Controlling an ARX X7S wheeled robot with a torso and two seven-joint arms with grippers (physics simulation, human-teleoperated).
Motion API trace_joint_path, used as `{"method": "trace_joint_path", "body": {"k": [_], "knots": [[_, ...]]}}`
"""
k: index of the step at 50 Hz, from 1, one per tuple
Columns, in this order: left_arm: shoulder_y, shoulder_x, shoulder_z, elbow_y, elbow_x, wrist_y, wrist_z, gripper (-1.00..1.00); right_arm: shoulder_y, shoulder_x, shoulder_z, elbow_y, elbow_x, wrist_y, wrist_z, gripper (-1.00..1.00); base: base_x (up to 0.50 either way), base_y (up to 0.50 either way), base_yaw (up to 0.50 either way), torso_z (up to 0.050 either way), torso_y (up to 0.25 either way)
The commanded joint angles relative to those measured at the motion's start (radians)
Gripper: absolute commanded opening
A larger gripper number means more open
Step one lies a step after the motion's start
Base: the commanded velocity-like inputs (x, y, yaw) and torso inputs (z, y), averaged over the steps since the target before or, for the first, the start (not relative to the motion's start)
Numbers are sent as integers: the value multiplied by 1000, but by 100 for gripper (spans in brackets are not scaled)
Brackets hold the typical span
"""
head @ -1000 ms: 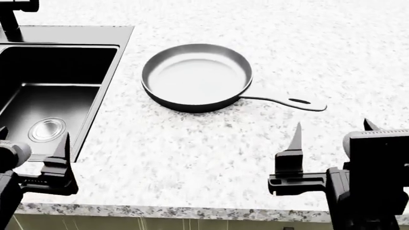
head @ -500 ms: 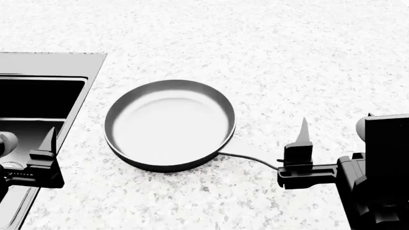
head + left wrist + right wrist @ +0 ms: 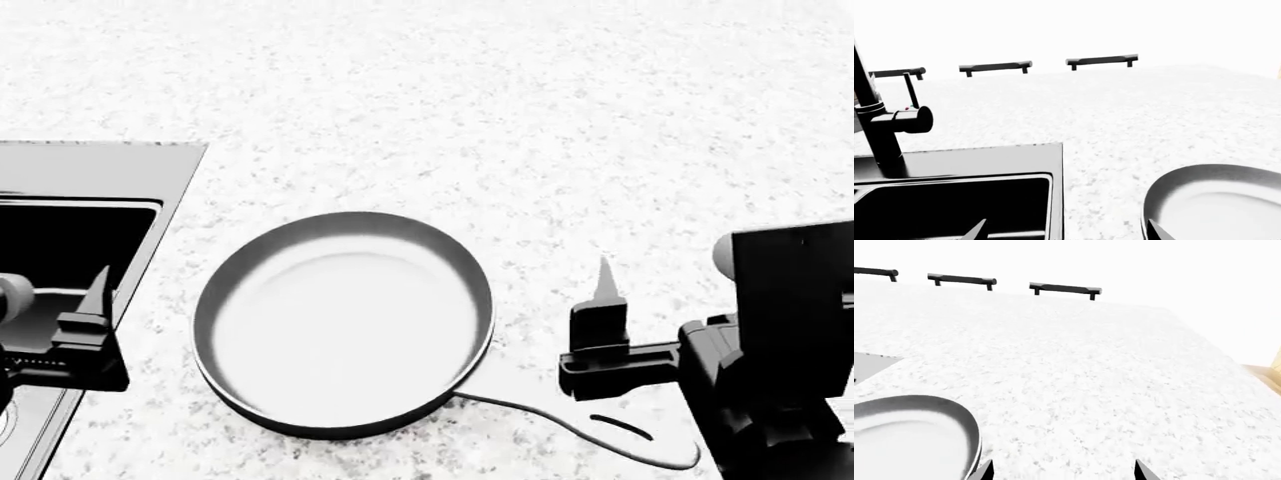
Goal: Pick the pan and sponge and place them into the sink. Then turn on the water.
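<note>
Here, the pan (image 3: pixel 344 325) sits on the speckled countertop (image 3: pixel 534 120), right of the sink (image 3: pixel 80 170).
Both grippers hang released and empty: left gripper (image 3: pixel 1064 231) over the sink's edge, right gripper (image 3: pixel 1062 471) near the pan's handle (image 3: pixel 587 432).

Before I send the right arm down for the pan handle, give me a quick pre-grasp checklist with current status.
1. Right gripper open: ok, jaws spread.
2. Right gripper empty: ok.
3. Pan flat on the counter, nothing inside it: ok.
4. Pan handle reachable: ok, it points toward the right arm, below the gripper in the head view; exact height gap cannot tell.
5. Left gripper out of the way: ok, open over the sink edge, apart from the pan.
6. Sponge located: not ok, in no view.
</note>
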Motion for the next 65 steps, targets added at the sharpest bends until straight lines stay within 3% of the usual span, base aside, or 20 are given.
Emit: {"method": "trace_joint_path", "body": {"k": [1, 6, 13, 16, 26, 49, 65], "knots": [[6, -8, -5, -10, -3, 9, 6, 100, 134, 18, -41, 43, 143, 202, -67, 100, 0, 0, 0, 0, 0], [4, -5, -2, -18, -3, 14, 8, 100, 251, 60, -122, 112, 256, 370, -178, 100, 0, 0, 0, 0, 0], [8, -4, 0, -15, -5, 9, 2, 100, 404, 108, -299, 211, 290, 439, -319, 100, 0, 0, 0, 0, 0], [9, -6, 1, -22, -3, 15, 6, 100, 465, 120, -363, 259, 292, 441, -374, 100, 0, 0, 0, 0, 0], [17, -8, -2, -26, -10, 20, 9, 100, 695, 128, -781, 478, 128, 321, -653, 100, 0, 0, 0, 0, 0], [39, -13, -8, -34, -13, 33, 7, 100, 784, 27, -1035, 744, -27, 153, -831, 100, 0, 0, 0, 0, 0], [82, -53, -49, -61, -25, 77, 48, 100, 741, -33, -1088, 879, -73, 34, -876, 100, 0, 0, 0, 0, 0]]}}
